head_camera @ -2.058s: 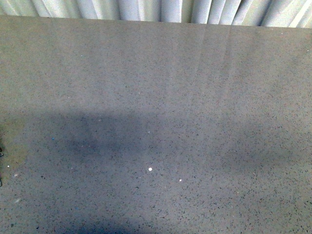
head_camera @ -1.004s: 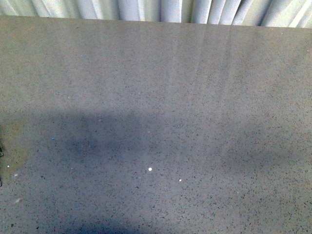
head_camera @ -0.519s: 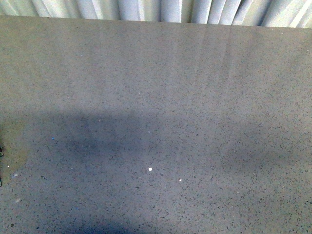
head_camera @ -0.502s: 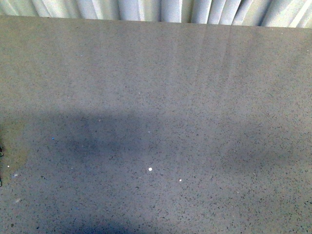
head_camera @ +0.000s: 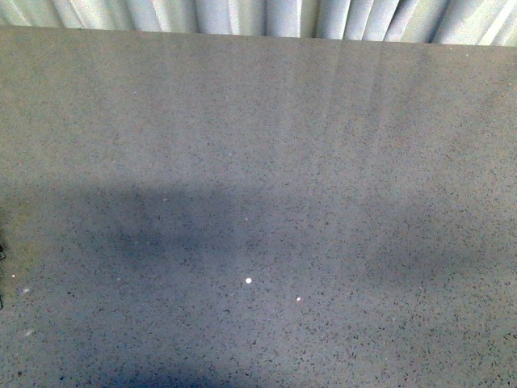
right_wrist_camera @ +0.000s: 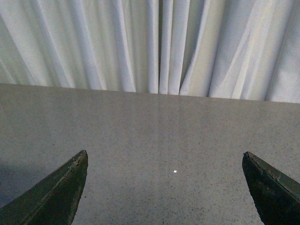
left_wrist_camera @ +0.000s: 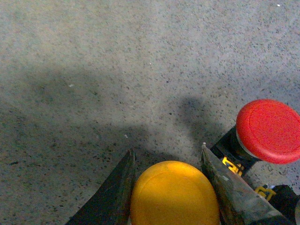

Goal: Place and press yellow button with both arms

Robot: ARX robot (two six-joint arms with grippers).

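The yellow button (left_wrist_camera: 174, 194) shows only in the left wrist view, its orange-yellow dome pinched between the two dark fingers of my left gripper (left_wrist_camera: 166, 157), which is shut on it above the speckled grey table (left_wrist_camera: 117, 70). My right gripper (right_wrist_camera: 164, 161) is open, its dark fingertips (right_wrist_camera: 65, 187) spread far apart with bare table between them. Neither arm nor the button appears in the front view, which holds the table (head_camera: 258, 162), soft shadows, the white curtains and a bit of a dark object at the left edge.
A red mushroom button (left_wrist_camera: 268, 130) on a black and yellow base stands on the table close beside my left gripper's finger. White curtains (right_wrist_camera: 150, 47) hang behind the table's far edge. A small white speck (head_camera: 248, 280) lies on the table.
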